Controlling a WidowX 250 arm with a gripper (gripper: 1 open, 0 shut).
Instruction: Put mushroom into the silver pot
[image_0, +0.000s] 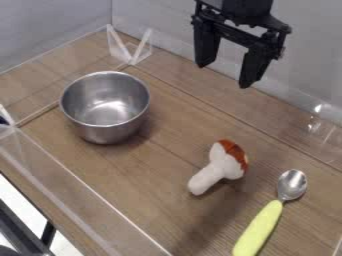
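Observation:
The mushroom (222, 166) lies on its side on the wooden table, right of centre, with its cream stem pointing to the lower left and its reddish-orange cap to the upper right. The silver pot (104, 104) stands upright and empty at the left. My gripper (230, 62) hangs at the top of the view, above and behind the mushroom, pointing down. Its two black fingers are spread apart and nothing is between them.
A silver spoon (273, 214) with a yellow-green handle lies at the lower right, close to the mushroom. Clear plastic walls (80, 60) run around the table's edges.

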